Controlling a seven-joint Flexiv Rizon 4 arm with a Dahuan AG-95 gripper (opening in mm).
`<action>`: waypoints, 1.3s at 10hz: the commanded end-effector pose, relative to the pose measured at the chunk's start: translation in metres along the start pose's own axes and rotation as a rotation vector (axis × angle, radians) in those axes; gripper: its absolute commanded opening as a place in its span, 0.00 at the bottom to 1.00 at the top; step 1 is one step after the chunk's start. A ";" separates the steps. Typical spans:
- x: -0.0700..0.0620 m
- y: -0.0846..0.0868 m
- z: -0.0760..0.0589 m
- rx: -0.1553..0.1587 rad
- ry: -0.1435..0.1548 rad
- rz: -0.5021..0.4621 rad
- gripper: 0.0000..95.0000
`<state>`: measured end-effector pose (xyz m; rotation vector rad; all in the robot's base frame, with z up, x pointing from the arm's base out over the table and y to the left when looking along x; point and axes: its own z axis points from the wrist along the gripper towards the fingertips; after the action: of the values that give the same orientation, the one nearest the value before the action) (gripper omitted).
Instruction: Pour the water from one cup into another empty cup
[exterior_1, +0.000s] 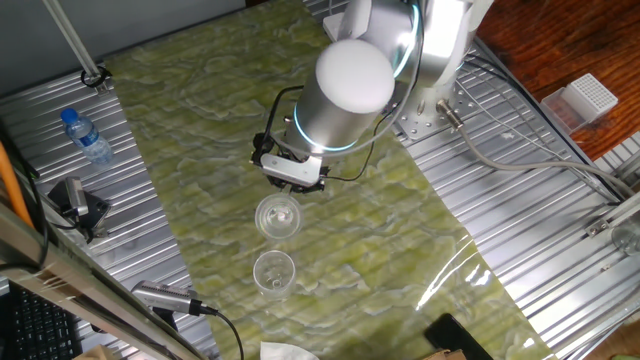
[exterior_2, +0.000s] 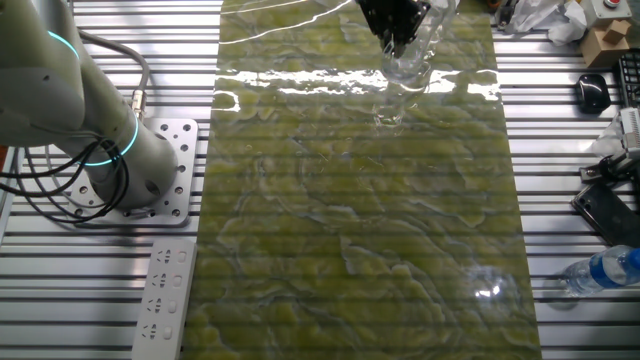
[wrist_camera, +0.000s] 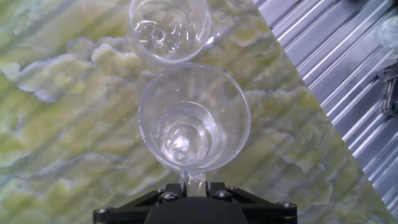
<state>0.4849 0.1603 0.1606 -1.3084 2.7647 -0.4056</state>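
Observation:
One clear glass cup stands on the green marbled mat (exterior_1: 210, 120); another is held up above the mat. My gripper (wrist_camera: 193, 183) is shut on the side handle of the nearer cup (wrist_camera: 194, 118), whose open bowl I see from above. A faint glint of water (wrist_camera: 180, 144) lies low in its bowl. The second cup (wrist_camera: 169, 28) is just beyond it, apart, and looks empty. In one fixed view the gripper (exterior_1: 290, 172) is above the held cup (exterior_1: 278, 216), with the other cup (exterior_1: 273, 272) nearer the mat's front. In the other fixed view the gripper (exterior_2: 395, 20) and held cup (exterior_2: 405, 62) are at the far edge.
A blue-capped plastic bottle (exterior_1: 88, 137) lies on the metal table left of the mat, also seen in the other fixed view (exterior_2: 605, 268). A power strip (exterior_2: 165, 290) lies by the arm's base (exterior_2: 150, 170). A white box (exterior_1: 585, 100) sits at the right.

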 end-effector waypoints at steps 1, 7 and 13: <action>-0.001 0.000 0.003 0.002 -0.007 -0.002 0.00; -0.002 0.002 0.010 -0.012 -0.050 0.012 0.00; -0.002 0.005 0.023 -0.009 -0.089 0.019 0.00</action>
<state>0.4860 0.1601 0.1355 -1.2674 2.7066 -0.3247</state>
